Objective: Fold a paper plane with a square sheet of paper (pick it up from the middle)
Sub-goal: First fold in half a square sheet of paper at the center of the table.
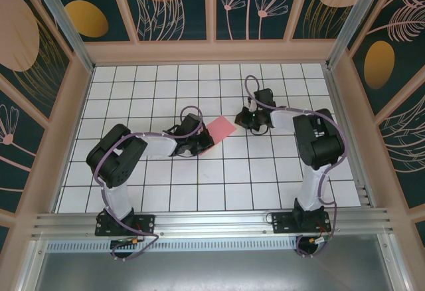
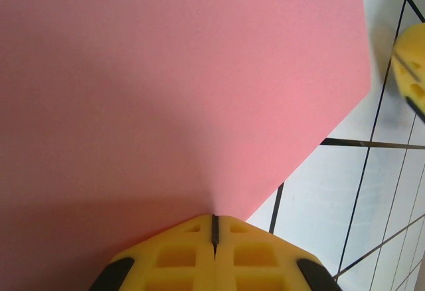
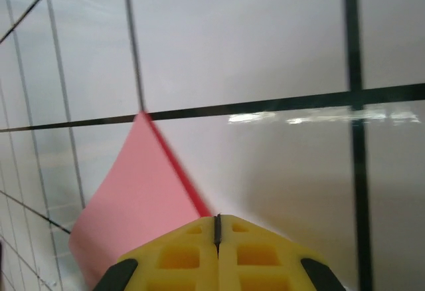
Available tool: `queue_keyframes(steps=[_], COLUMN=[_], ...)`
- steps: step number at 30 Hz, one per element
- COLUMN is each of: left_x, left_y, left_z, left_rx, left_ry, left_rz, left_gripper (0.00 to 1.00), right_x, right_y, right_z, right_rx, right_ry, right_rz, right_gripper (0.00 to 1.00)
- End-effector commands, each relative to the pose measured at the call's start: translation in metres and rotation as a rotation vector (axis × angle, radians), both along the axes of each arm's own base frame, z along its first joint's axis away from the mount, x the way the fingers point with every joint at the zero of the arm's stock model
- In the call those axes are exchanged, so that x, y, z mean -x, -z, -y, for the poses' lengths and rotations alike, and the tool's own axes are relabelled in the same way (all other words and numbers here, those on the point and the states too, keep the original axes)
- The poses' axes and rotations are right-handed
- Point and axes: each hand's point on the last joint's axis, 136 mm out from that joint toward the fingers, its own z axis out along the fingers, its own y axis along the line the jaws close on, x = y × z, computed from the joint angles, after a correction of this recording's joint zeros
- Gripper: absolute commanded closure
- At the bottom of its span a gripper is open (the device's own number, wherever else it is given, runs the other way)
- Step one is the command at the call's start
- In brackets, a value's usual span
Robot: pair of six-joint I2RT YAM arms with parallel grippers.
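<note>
Sheet: the square sheet of paper [image 1: 220, 130], near the middle of the white gridded worktop [image 1: 166, 185], turned corner-wise to the grid lines.
Sheet, attitude: from the right wrist, one side bowed up off the board in a soft curve [image 3: 139, 204], with a shadow beneath.
Sheet, material: thin, plain, matte pink-red; smooth and evenly coloured from the left wrist [image 2: 186, 92], no crease to be seen there; straight edges, sharp corners, one edge darker red from the right wrist.
Left of the sheet: left claw [image 1: 204, 142], yellow fingers pressed together [image 2: 214, 221], the sheet's near-left edge running right into the seam; judged clamped on the paper.
Right of the sheet: right claw [image 1: 242, 123], fingers likewise together [image 3: 217, 221], the sheet's corner a little short of the tips; judged not holding it, though hard to confirm with paper so thin.
Beyond the sheet: glossy white tiles with thin black lines, a glare streak on the board from the right wrist; patterned dark panels further out.
Step in hand: probably early on, sheet held by the left claw only and already folded in half; no dart shape present.
Next move, as a judgement: right claw brought in to the near end of the folded sheet, then the fold pressed flat for a centre crease; gentle pull only, limp paper prone to slipping or buckling.
</note>
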Motion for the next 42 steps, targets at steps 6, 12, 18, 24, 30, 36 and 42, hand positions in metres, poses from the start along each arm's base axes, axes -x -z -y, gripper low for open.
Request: queue_keyframes(steps=[6,12,18,24,30,36,42], left_x=[0.021,0.022,0.022,0.026,0.023,0.016,0.007], left_y=[0.035,0.035,0.033,0.037,0.032,0.026,0.013], left_z=[-0.030,-0.030,-0.030,-0.035,-0.031,-0.025,-0.017], left_rx=[-0.153,-0.148,-0.146,-0.150,-0.147,-0.132,-0.110], left_ry=[-0.023,-0.030,-0.032,-0.044,-0.029,-0.016,0.009], left_rz=[-0.100,-0.108,-0.108,-0.116,-0.098,-0.072,-0.024], left_gripper=[1.00,1.00,1.00,1.00,1.00,1.00,1.00], right_x=[0.051,0.056,0.042,0.006,-0.010,0.020,0.046], right_y=[-0.007,0.021,0.042,0.039,-0.004,-0.016,0.006], right_z=[-0.061,-0.060,-0.025,0.019,0.018,-0.010,-0.047], right_rx=[-0.078,-0.048,-0.033,0.006,-0.028,-0.072,-0.095], right_ry=[-0.184,-0.180,-0.105,0.015,0.019,-0.064,-0.160], right_rz=[-0.027,-0.086,-0.120,-0.067,0.029,0.019,-0.060], right_gripper=[1.00,1.00,1.00,1.00,1.00,1.00,1.00])
